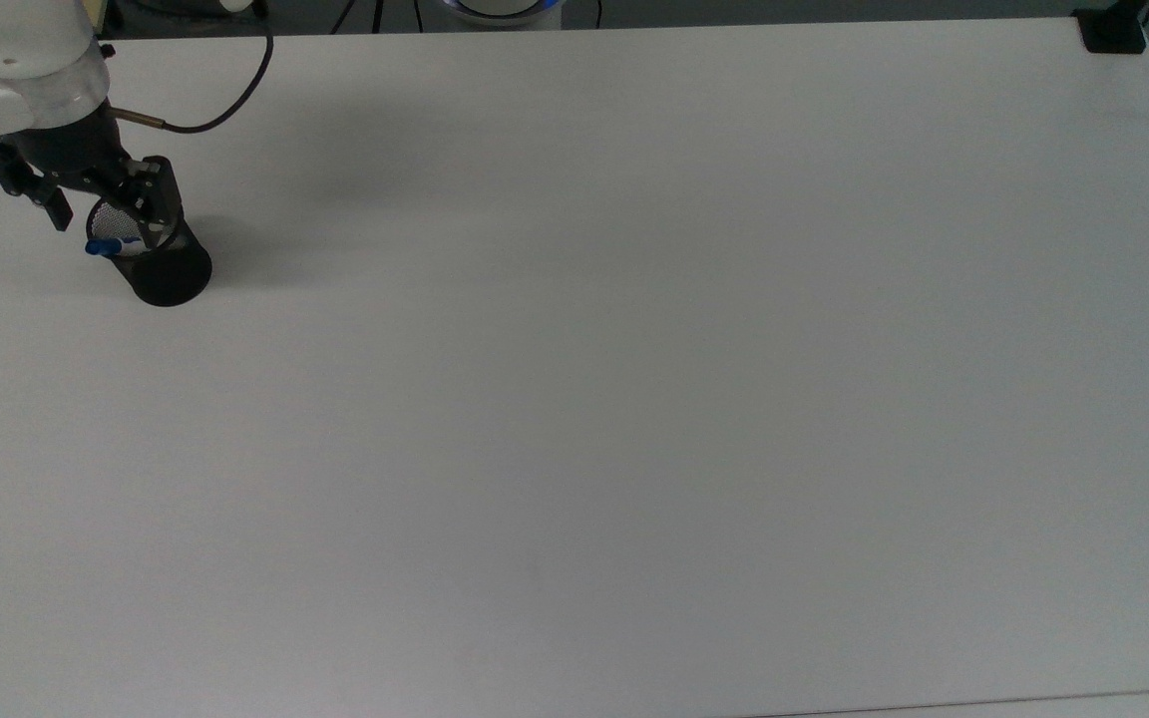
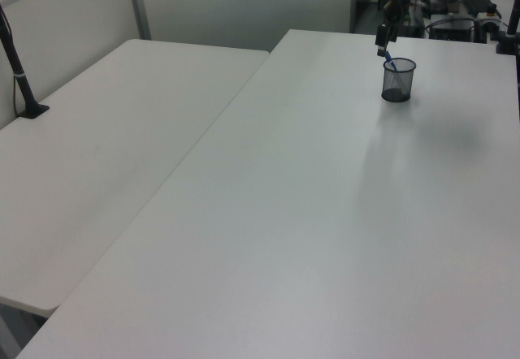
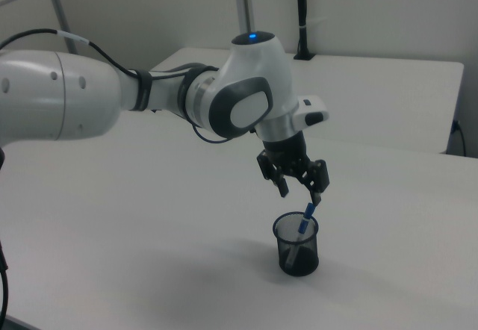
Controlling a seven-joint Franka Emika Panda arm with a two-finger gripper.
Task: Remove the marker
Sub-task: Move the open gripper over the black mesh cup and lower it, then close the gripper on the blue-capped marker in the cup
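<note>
We are viewing the marker (image 3: 305, 220) standing in the black mesh cup (image 3: 297, 246), leaning so its blue cap rises past the rim. The gripper (image 3: 299, 187) is hovering just above that cap with its fingers spread wide, so the marker's long axis is pointing up toward the gap.
</note>
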